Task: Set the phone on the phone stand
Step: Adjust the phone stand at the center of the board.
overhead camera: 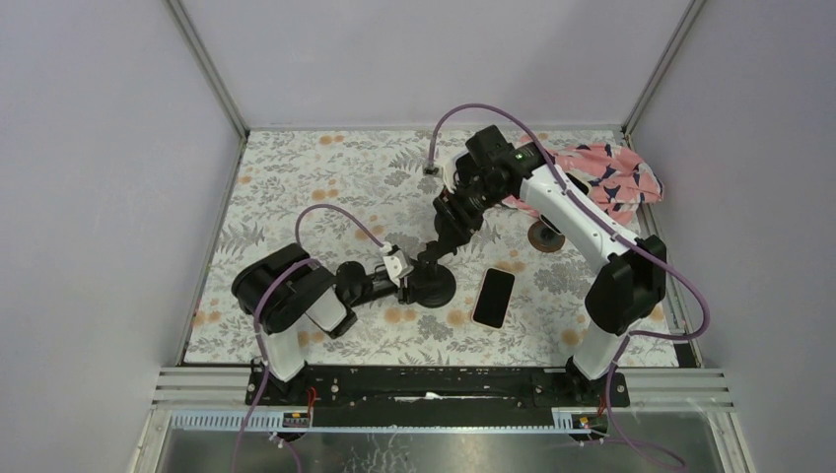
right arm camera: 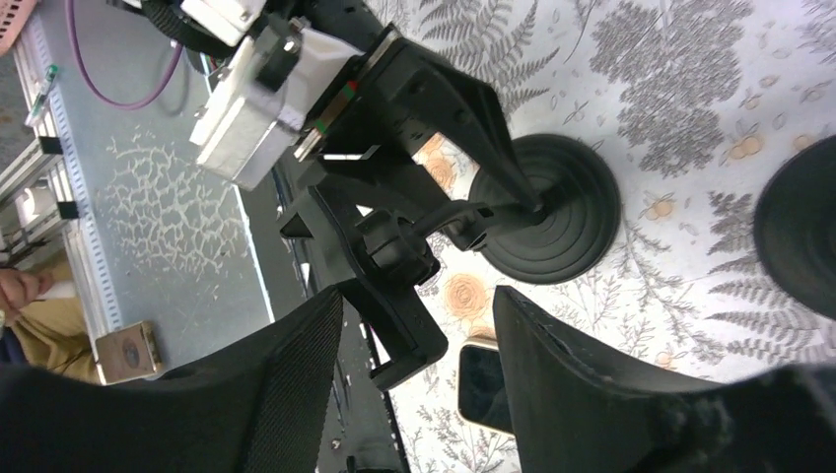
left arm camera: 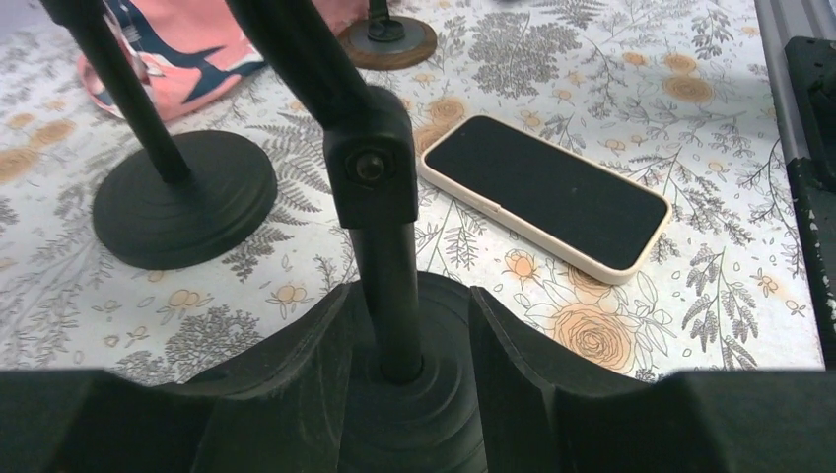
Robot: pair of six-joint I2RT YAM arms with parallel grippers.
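Observation:
The phone (overhead camera: pixel 493 297) lies flat and screen up on the floral table, cream-cased, just right of the phone stand's round black base (overhead camera: pixel 432 288). My left gripper (overhead camera: pixel 407 277) lies low at that base. In the left wrist view its jaws (left arm camera: pixel 409 296) stand open around the stand's post (left arm camera: pixel 386 286), with a gap on the right side, and the phone (left arm camera: pixel 547 192) lies beyond. My right gripper (overhead camera: pixel 452 229) hovers over the stand's upper arm. Its jaws (right arm camera: pixel 416 301) are open astride the black clamp cradle (right arm camera: pixel 394 315), with the phone (right arm camera: pixel 481 384) partly behind one finger.
A second black round base (left arm camera: pixel 182 212) with its own post stands just beyond the stand. A brown disc (overhead camera: pixel 545 236) sits further right, and a pink patterned cloth (overhead camera: pixel 611 177) lies at the back right. Enclosure walls ring the table; a metal rail (overhead camera: pixel 434 384) runs along the near edge.

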